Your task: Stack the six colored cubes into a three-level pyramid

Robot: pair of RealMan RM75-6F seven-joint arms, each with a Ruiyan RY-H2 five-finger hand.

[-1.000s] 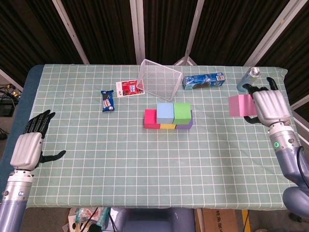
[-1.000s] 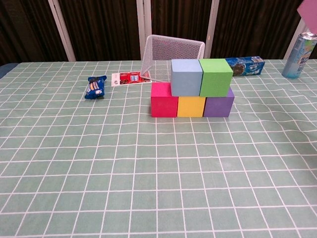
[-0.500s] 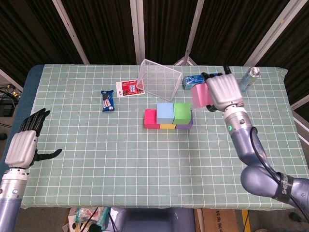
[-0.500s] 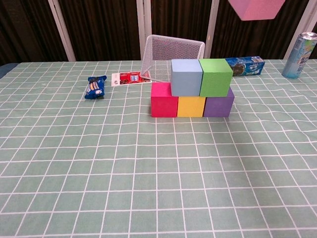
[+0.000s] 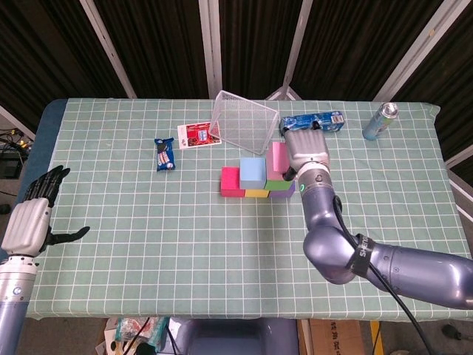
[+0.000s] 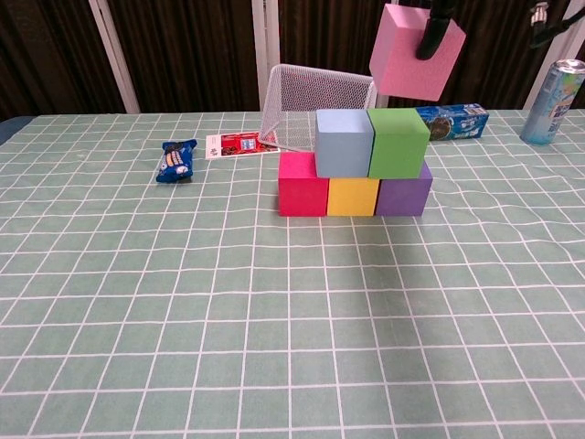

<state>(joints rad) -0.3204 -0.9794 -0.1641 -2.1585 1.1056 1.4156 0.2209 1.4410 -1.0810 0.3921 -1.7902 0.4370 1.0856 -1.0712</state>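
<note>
Red [image 6: 303, 184], yellow [image 6: 352, 196] and purple [image 6: 403, 195] cubes form a row on the table. A blue cube [image 6: 344, 143] and a green cube [image 6: 398, 142] sit on top of them side by side. My right hand [image 5: 304, 151] grips a pink cube [image 6: 416, 52], tilted in the air above the green cube and apart from it; a dark finger [image 6: 431, 32] lies across its front face. In the head view the pink cube [image 5: 278, 157] shows just left of the hand, over the green cube [image 5: 275, 178]. My left hand [image 5: 29, 222] hovers open at the table's left edge.
A tipped wire basket [image 6: 315, 105] stands right behind the stack. A blue cookie box [image 6: 452, 119] and a can [image 6: 553, 101] are at the back right. A blue snack pack [image 6: 175, 160] and a red card [image 6: 239, 144] lie at the back left.
My right hand has carried the pink cube leftward from the right side to above the stack, and lower. The left hand drifted slightly towards the table's left edge.
</note>
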